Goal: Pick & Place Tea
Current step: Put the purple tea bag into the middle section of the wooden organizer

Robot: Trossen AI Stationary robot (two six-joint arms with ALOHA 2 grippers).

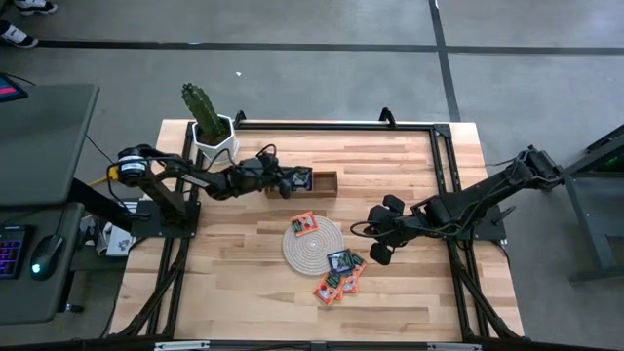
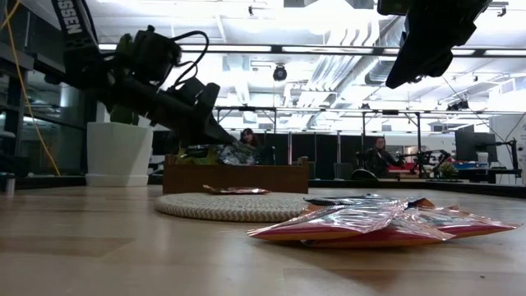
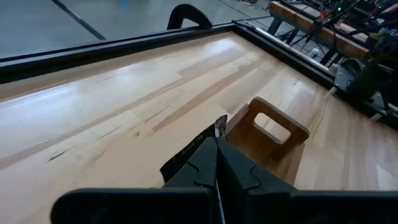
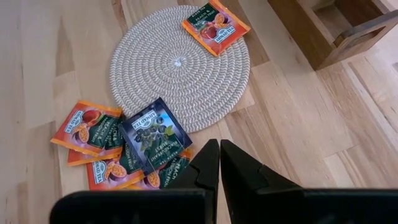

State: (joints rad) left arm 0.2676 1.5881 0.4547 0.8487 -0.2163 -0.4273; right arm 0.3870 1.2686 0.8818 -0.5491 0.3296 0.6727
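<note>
A dark blue-black tea sachet (image 3: 186, 154) sits between the shut fingers of my left gripper (image 1: 291, 180), over the left end of the brown wooden tray (image 1: 324, 183). In the low view this sachet (image 2: 238, 154) hangs just above the tray's wall (image 2: 234, 178). One orange-red sachet (image 1: 305, 225) lies flat on the round woven mat (image 1: 312, 246). Several more sachets, orange-red with a dark blue one (image 4: 155, 137) on top, lie in a pile (image 1: 338, 275) at the mat's near right rim. My right gripper (image 1: 380, 246) hangs shut and empty, above the table to the right of the pile. My left gripper pinches the dark sachet between its two fingers. Much of it (image 3: 204, 142) sticks out past the fingertips, and only a part is hidden by the fingers. The fingers slant slightly down, coming from the table's left. The sachet is lifted clear, above the tray.
A potted cactus in a white pot (image 1: 210, 132) stands at the far left, close behind my left arm. A black frame (image 1: 439, 146) runs along the table's far and right edges. Bare wood lies between tray and mat and along the near edge.
</note>
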